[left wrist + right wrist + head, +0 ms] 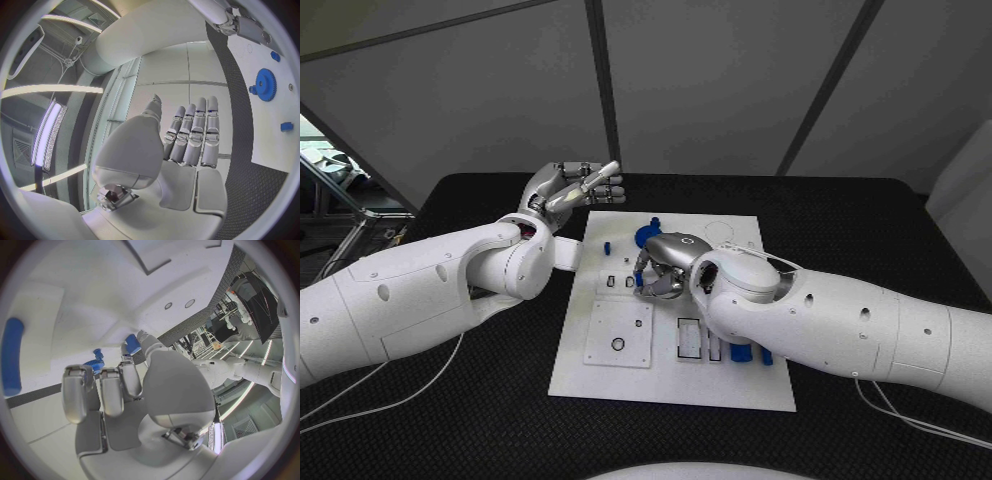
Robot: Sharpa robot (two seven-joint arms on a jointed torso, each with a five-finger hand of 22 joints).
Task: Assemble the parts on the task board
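The task board [678,385] lay flat in the middle of the black bench [877,215], its long side running away from the robot. The left hand [571,188] hovered off the board's far left corner, above the bench, its fingers [194,137] straight and close together with nothing in them (the left wrist view showed the palm bare). A blue gear [265,84] stood on the board beside that hand, with a small blue part [287,126] apart from it on the white plate. The right hand [664,268] was down over the board's middle, fingers [103,390] curled toward the surface near a blue piece [97,363]; whether they gripped it I could not tell. More blue parts [741,352] lay by the right forearm, near the board's right edge
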